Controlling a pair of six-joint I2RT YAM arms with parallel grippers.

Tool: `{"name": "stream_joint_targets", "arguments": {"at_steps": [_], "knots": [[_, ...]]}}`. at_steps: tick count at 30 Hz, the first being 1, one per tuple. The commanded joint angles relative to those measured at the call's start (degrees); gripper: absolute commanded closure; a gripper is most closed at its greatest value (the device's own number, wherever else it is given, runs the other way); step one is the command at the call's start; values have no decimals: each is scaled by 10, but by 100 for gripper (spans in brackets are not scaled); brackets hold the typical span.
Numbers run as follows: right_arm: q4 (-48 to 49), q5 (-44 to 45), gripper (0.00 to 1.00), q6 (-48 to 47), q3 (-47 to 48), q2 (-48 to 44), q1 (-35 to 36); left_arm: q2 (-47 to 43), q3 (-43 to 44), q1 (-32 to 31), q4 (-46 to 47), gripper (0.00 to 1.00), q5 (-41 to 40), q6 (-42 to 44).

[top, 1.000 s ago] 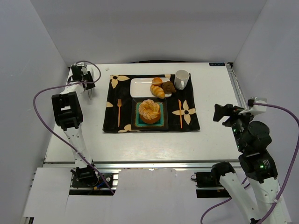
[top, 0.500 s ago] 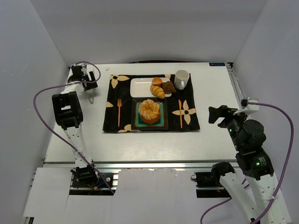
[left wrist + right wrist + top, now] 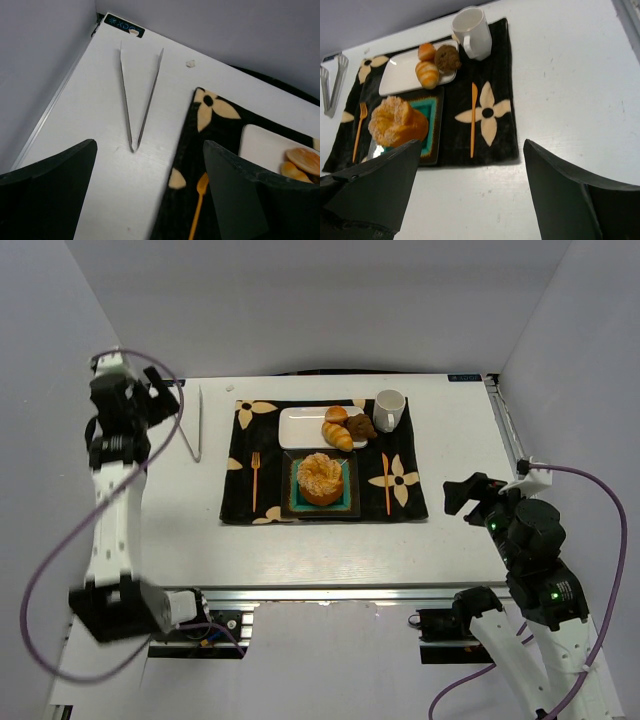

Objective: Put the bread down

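The bread (image 3: 320,478), a round golden bun with a sugar-dusted top, sits on a teal square plate (image 3: 347,502) in the middle of the black flowered mat (image 3: 410,502). The right wrist view shows the bread (image 3: 397,122) at its left. My left gripper (image 3: 158,395) is raised at the far left, open and holding nothing, its fingers (image 3: 50,190) wide apart over the bare table and the mat's edge. My right gripper (image 3: 462,495) hangs open to the right of the mat, pointing toward it, nothing between its jaws (image 3: 470,195).
Metal tongs (image 3: 197,425) lie on the table left of the mat, also in the left wrist view (image 3: 140,100). A white plate (image 3: 300,427) carries a croissant (image 3: 337,435) and a muffin (image 3: 361,426). A white mug (image 3: 389,410), an orange fork (image 3: 255,480) and a knife (image 3: 386,483) are on the mat.
My left gripper opened and let go of the tongs, then the arm swung up and away to the left. My right gripper edged slightly left.
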Motion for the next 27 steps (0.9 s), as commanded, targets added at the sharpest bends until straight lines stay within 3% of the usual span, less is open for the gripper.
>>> {"name": "stream_joint_targets", "arguments": {"at_steps": [1, 6, 9, 14, 20, 27], "knots": [[-36, -29, 11, 12, 14, -5, 2, -130, -132, 0, -56, 2, -4, -39], [-55, -53, 11, -11, 41, 4, 1, -333, -253, -1, -59, 2, -13, -84], [-43, -59, 11, -6, 56, -19, 2, -385, -284, 0, -59, 2, -29, -97], [-42, -60, 11, 2, 61, -27, 2, -358, -197, -1, -155, 2, -60, -48], [-88, -64, 11, 1, 63, -25, 2, -402, -238, -1, -117, 2, -30, -77], [-84, -107, 11, 1, 54, -58, 2, -393, -240, -1, -135, 2, -36, -67]]}}
